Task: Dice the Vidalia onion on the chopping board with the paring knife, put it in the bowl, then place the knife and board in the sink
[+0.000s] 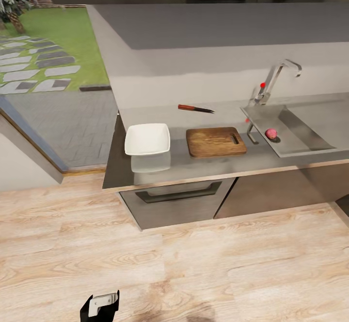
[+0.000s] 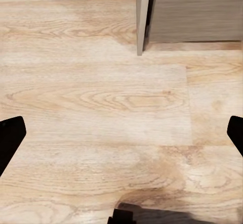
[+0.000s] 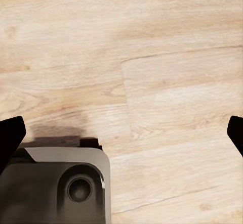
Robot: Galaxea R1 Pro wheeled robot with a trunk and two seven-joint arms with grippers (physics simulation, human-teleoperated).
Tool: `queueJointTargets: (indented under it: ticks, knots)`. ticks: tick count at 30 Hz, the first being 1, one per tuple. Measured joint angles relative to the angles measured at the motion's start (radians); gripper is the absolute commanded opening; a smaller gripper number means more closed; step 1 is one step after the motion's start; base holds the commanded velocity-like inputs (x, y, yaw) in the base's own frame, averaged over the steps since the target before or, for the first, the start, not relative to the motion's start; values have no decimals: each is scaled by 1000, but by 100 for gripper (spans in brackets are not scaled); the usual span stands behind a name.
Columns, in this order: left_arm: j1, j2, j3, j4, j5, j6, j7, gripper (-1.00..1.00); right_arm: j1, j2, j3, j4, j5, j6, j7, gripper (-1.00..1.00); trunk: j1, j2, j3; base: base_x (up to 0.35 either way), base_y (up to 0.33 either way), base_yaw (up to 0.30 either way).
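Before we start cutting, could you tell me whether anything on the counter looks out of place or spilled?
Nothing stands out: the bowl, chopping board and paring knife lie tidily on the countertop, and the Vidalia onion sits in the sink.

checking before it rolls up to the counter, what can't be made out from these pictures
- Sink, head view: its right end is cut off by the picture's edge.
- Left gripper, left wrist view: only dark finger tips show at the picture's sides; the rest lies outside it.
- Right gripper, right wrist view: likewise cut off at both sides.
- Paring knife, head view: too small to tell the blade's edge.
- Vidalia onion, head view: too small for detail.
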Motion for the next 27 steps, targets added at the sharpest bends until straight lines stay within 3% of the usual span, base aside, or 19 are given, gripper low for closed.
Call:
queueJointTargets:
  ticks: [27]
  knots:
    - [0, -1, 0, 0, 0, 9, 0, 100, 0, 0, -1, 2, 0, -28, -1, 100, 0, 0, 28, 0, 0, 0]
